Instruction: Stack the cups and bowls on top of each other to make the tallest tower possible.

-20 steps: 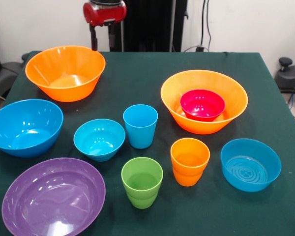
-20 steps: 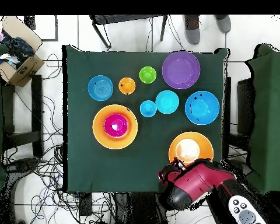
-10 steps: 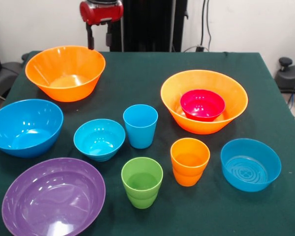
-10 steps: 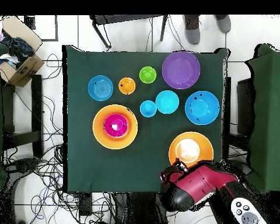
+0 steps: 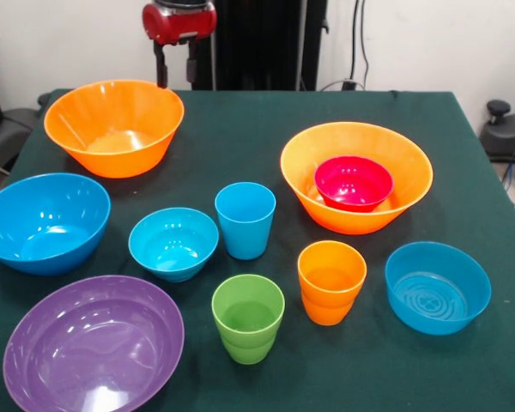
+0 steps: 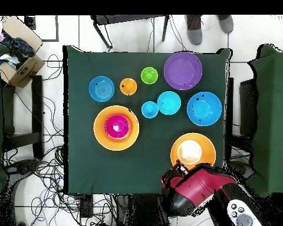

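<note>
Showing shoes [image 6: 209, 25] overhead only, unseen frontally

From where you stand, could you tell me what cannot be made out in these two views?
- The gripper: in the front view its tips are small and dark against the backdrop, so open or shut is unclear; in the overhead view the arm covers it.
- The purple bowl: the front view's bottom edge cuts off its near rim.
- A person: only shoes show, cut by the overhead view's top border.
</note>
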`<state>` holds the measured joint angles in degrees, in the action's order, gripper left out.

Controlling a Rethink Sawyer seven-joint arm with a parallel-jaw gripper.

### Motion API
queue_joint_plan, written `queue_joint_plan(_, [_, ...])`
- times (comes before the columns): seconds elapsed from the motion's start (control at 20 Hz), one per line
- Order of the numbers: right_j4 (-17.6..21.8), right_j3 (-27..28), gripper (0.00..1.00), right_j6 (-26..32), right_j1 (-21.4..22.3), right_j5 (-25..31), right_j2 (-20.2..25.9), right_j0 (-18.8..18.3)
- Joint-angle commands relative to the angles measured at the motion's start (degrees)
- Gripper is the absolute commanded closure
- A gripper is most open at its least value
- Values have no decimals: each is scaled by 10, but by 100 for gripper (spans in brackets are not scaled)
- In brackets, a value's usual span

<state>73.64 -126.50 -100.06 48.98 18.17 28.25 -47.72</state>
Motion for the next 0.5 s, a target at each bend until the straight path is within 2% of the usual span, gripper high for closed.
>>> queue_joint_plan(0.05, [63,37,0,-60,-38,-52,-36,35])
queue_joint_plan(0.5, [68,50,0,-42,-46,-73,-54,35])
